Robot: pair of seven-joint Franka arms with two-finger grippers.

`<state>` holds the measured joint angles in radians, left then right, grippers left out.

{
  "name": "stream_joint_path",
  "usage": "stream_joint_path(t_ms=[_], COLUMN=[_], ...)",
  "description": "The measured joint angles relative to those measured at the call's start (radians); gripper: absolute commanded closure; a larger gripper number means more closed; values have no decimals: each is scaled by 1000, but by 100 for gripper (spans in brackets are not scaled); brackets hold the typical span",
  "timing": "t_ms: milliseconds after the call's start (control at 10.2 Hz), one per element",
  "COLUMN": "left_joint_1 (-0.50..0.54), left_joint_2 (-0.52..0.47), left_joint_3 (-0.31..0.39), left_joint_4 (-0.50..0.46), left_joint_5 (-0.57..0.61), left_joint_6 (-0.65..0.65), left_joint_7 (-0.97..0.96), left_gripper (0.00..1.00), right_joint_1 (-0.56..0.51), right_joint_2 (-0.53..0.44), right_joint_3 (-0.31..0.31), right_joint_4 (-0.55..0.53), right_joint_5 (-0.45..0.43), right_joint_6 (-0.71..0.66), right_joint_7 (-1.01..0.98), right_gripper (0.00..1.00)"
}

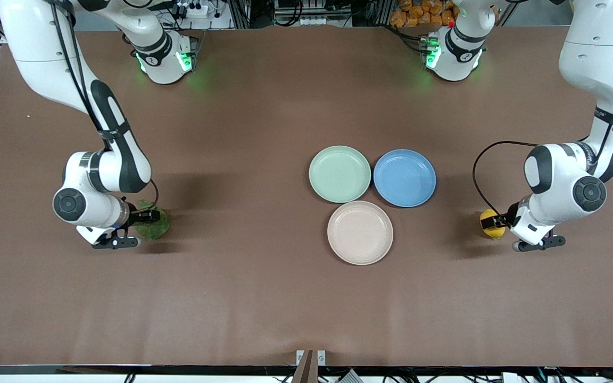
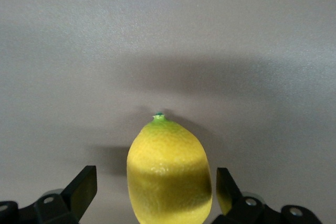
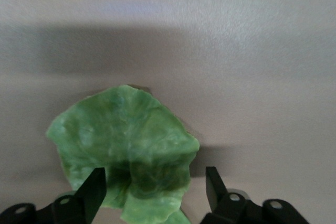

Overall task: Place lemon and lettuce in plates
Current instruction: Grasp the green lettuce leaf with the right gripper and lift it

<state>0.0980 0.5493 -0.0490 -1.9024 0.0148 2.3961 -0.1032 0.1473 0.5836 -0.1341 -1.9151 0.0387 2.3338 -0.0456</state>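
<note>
The lemon [image 2: 169, 170] is seen on the table [image 1: 264, 298] at the left arm's end, flanked by the wide-open jaws of the left gripper [image 2: 155, 190], not yet clasped. The lettuce [image 3: 126, 148] lies flat at the right arm's end, straddled by the right gripper [image 3: 155, 192], jaws apart. The mint plate [image 1: 339, 174], beige-pink plate [image 1: 359, 232] and blue plate [image 1: 404, 177] are grouped mid-table

A wrinkly, glossy green lettuce leaf [image 3: 126, 145] lies flat on the smooth grey-brown bench [image 3: 236, 51]. The right tool [image 3: 155, 190] stands low over the leaf's edge, its two black fingers [image 3: 94, 187] spread apart, one at each side of the leaf.
</note>
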Motion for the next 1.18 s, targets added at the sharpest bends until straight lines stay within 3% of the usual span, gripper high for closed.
stream_joint_path(t_ms=[294, 393, 491, 589, 883, 1178], left_joint_1=[-16, -23, -24, -24, -24, -32], left_joint_2=[8, 9, 10, 10, 9, -1], left_joint_3=[-2, -2, -2, -2, -2, -6], left_joint_4=[-2, -5, -10, -13, -16, -10], left_joint_5=[0, 0, 0, 3, 10, 13], left_joint_6=[1, 1, 1, 1, 1, 8], left_joint_7=[-39, -48, -51, -51, -51, -51], left_gripper=[0, 21, 88, 100, 100, 100], right_joint_1=[3, 3, 2, 1, 3, 6], right_joint_2=[-9, -15, -16, -17, -47, -69], right_joint_3=[7, 8, 6, 6, 15, 116], right_joint_4=[-32, -31, -25, -3, 90, 140], right_joint_5=[10, 12, 12, 12, 12, 13], right_joint_6=[45, 38, 17, -31, -210, -279], right_joint_7=[0, 0, 0, 0, 29, 227], right_gripper=[92, 100, 100, 100, 100, 100])
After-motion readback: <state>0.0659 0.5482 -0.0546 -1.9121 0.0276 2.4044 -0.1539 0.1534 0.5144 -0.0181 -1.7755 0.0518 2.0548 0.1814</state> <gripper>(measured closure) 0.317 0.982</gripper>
